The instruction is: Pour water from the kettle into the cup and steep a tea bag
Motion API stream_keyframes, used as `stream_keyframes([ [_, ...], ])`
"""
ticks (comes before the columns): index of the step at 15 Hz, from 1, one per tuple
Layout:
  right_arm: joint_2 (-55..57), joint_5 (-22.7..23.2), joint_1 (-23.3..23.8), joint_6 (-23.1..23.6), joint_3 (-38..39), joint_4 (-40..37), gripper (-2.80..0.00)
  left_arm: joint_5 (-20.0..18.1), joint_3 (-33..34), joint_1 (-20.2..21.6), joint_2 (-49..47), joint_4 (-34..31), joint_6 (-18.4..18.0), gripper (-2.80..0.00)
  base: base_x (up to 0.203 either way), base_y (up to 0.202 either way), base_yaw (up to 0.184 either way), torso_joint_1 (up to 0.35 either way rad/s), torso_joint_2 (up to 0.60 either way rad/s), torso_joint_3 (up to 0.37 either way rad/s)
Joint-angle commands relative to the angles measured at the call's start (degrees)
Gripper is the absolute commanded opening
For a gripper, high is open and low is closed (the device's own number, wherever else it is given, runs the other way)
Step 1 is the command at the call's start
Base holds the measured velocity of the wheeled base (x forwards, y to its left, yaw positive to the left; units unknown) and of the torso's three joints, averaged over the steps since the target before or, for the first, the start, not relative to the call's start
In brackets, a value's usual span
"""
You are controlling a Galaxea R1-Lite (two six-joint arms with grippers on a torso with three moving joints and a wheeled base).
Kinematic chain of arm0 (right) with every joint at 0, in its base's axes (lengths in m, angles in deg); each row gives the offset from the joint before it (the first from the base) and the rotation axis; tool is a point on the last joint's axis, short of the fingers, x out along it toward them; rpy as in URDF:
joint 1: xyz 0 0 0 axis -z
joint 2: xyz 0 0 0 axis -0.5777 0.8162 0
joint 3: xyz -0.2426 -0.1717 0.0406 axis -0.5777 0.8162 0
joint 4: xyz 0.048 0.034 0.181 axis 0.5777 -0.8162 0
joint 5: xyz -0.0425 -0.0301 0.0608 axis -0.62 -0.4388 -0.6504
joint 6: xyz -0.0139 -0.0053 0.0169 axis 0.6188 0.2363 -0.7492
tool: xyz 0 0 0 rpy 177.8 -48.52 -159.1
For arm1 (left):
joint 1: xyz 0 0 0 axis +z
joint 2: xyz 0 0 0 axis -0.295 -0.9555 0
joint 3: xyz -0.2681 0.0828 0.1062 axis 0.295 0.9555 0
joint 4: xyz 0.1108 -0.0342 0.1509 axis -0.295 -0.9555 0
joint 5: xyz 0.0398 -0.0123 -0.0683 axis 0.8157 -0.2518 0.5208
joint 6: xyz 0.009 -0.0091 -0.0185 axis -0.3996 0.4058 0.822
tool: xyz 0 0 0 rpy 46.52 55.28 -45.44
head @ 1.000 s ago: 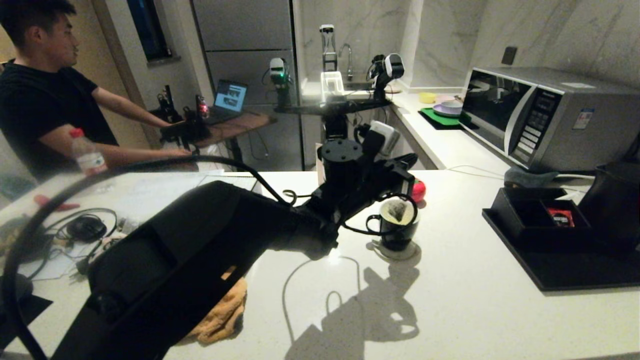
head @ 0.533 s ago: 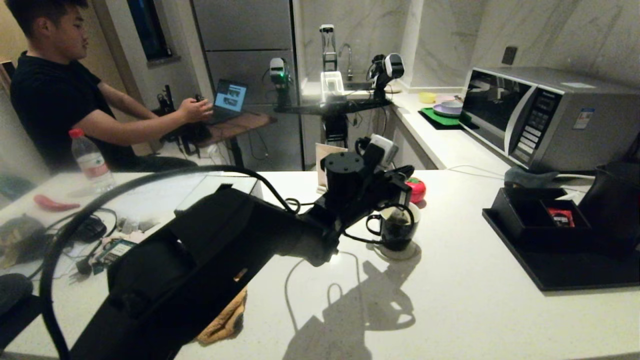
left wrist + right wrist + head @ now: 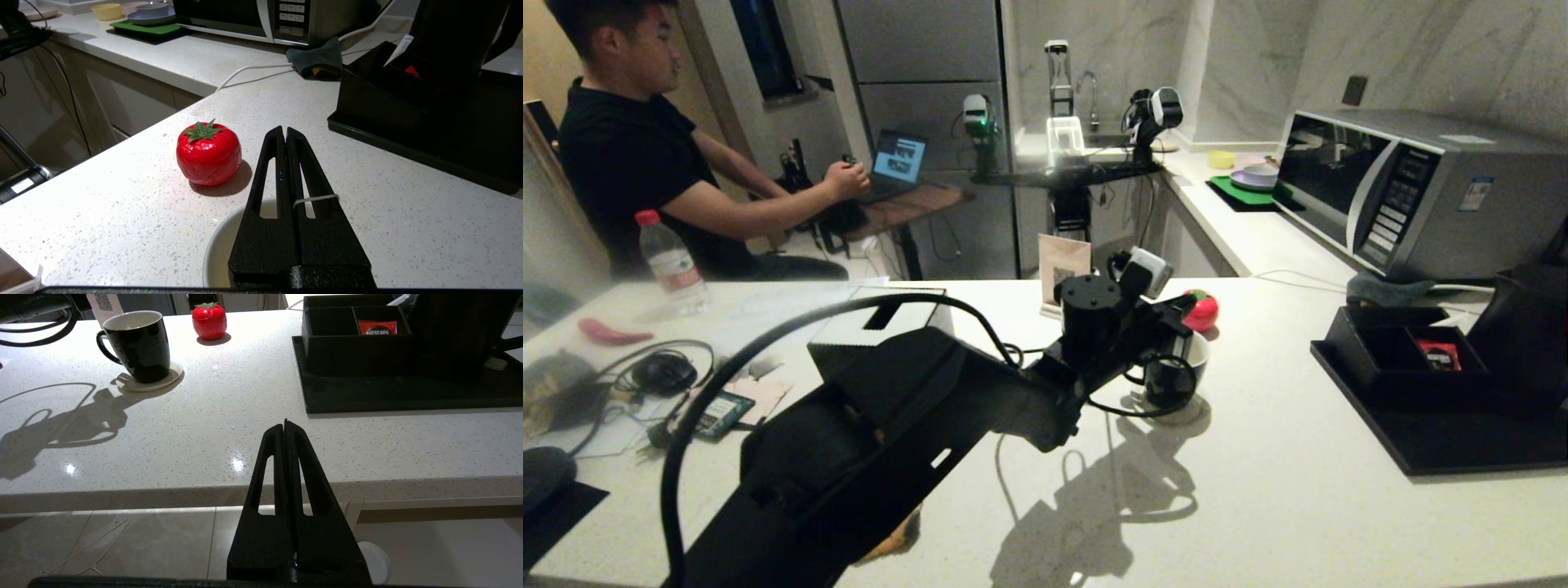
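White speckled counter in your head view carries the cup upright on a coaster under the left gripper, whose left wrist view shows jaws together over the white rim; right wrist view: right gripper closed, cup handle toward the counter's left.

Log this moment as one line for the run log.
left gripper: shut, over cup | right gripper: shut, parked past counter's near edge | kettle: on tray
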Motion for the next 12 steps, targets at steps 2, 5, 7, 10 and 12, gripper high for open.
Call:
stream_keyframes([
  [2, 0.07, -0.01, -0.06, 0.00, 0.00, 0.04, -2.80, -0.05, -0.16, -0.06, -0.42, 0.29, 0.04, -2.80, 0.000, 0.000, 0.000, 0.000, 0.00, 0.000],
  [5, 0.07, -0.01, 0.00, 0.00, 0.00, -0.04, -2.80, -0.05, -0.33, -0.02, 0.89, 0.05, 0.04, -2.80, 0.000, 0.000, 0.000, 0.000, 0.00, 0.000],
  [7, 0.07, -0.01, -0.08, 0.00, 0.00, -0.05, -2.80, -0.05, -0.74, 0.03, 2.29, -0.39, 0.04, -2.80, 0.000, 0.000, 0.000, 0.000, 0.00, 0.000],
  [10, 0.07, -0.01, -0.07, 0.00, 0.00, 0.03, -2.80, -0.05, -6.09, 0.41, 2.63, -2.96, 0.04, -2.80, 0.000, 0.000, 0.000, 0.000, 0.00, 0.000],
  [12, 0.07, -0.01, -0.06, 0.00, 0.00, 0.03, -2.80, -0.05, -11.16, 0.78, 2.93, -7.16, 0.01, -2.80, 0.000, 0.000, 0.000, 0.000, 0.00, 0.000],
])
